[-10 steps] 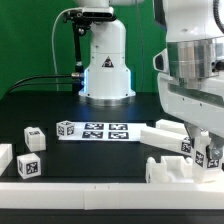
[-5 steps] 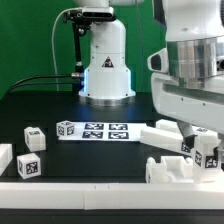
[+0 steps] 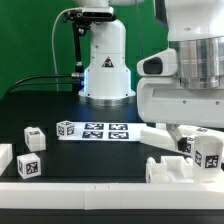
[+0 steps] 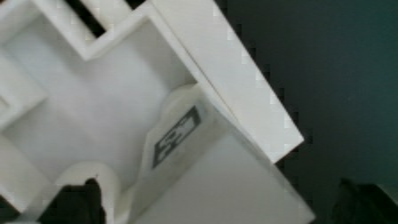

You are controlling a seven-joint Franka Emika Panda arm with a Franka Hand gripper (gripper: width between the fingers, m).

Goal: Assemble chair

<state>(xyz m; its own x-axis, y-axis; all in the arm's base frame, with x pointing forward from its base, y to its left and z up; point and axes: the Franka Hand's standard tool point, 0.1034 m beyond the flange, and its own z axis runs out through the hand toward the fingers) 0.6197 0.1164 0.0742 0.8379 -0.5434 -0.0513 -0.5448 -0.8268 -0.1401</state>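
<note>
The gripper (image 4: 217, 205) stands wide open, holding nothing. The chunky white plastic chair part (image 3: 172, 170) lies between its fingers (image 4: 80, 200), at the lower right of the exterior view. If you lift off-line, a finger may snag the part and shift it.
</note>
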